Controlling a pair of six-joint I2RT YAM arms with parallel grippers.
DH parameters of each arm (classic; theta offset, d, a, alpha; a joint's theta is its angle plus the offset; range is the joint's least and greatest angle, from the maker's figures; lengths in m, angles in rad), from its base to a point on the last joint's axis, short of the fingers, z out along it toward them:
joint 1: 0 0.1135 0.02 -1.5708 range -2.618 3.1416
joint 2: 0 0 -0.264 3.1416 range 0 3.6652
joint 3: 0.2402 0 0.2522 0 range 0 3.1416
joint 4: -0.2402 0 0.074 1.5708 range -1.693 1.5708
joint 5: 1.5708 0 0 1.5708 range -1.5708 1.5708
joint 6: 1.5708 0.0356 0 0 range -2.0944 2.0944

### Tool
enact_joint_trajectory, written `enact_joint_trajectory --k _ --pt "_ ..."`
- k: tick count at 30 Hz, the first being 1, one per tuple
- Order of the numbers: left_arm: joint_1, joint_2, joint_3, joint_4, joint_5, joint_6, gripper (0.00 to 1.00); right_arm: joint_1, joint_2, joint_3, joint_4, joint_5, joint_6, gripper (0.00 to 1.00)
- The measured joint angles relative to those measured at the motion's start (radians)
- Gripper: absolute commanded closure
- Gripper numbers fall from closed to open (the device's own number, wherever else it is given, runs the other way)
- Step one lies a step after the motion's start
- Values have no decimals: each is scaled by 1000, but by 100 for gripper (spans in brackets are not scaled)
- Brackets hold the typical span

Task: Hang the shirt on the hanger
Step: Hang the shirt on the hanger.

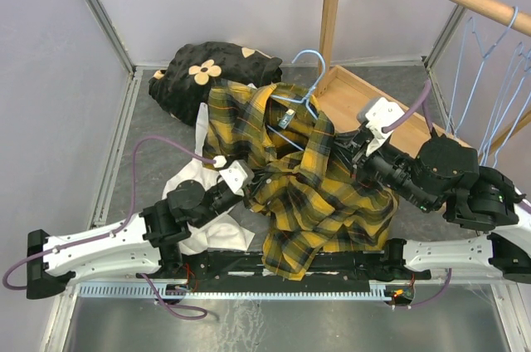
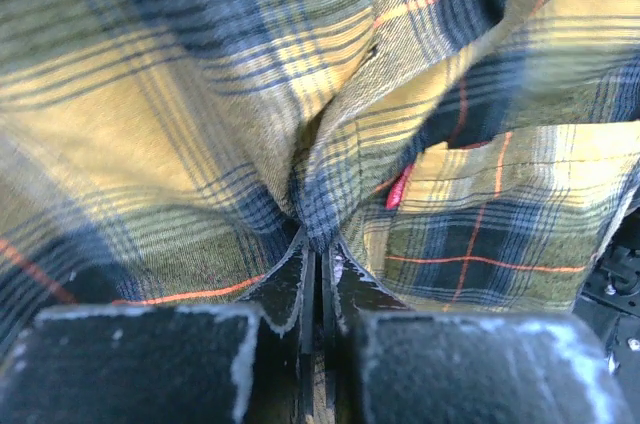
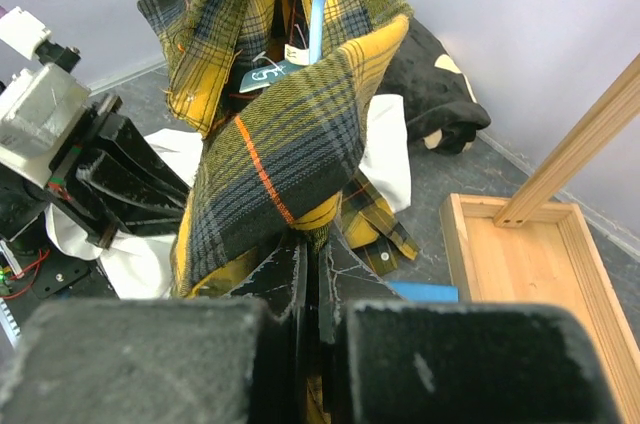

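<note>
Holding the shirt (image 1: 303, 178) up betw. both arms: hanger-dressing step, approx. midway by my judgement.

L gripper (image 2: 318, 247): jaws pinched tight on a fold of plaid at the shirt's left side. R gripper (image 3: 315, 244): jaws likewise clamped on plaid at the right side.

Shirt position: bunched above table centre, collar end toward the back, hem drooping over the arm bases.

The hanger (image 1: 309, 78) has its hook poking out above the collar. In the right wrist view its wire runs down inside the neck opening, w/ a label beside it. I think one shoulder sits over the wire, but folds hide both hanger ends, so can't confirm.

Next move calls for spreading the two grips apart and drawing fabric down so each shoulder settles on a wire arm, w/o tugging the hanger out.

White garment (image 1: 211, 232) and black floral cloth (image 1: 203, 78) lie beneath/behind the shirt.
</note>
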Motion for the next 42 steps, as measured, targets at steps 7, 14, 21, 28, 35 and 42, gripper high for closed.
enact_joint_trajectory --k 7,14,21,28,35,42 --pt "0 -94 18 -192 -160 -133 27 0 -40 -53 2 42 14 100" --pt "0 -31 278 -423 -234 -284 10 0 -61 -121 2 97 42 100" --pt "0 84 592 -519 -260 -319 9 0 -63 -182 2 131 79 100" --pt "0 116 754 -493 -344 -335 8 0 -95 -256 1 161 126 100" --pt "0 195 855 -417 -363 -338 7 0 -110 -267 -2 192 151 100" --pt "0 282 871 -415 -346 -362 7 0 -140 -317 0 215 168 100"
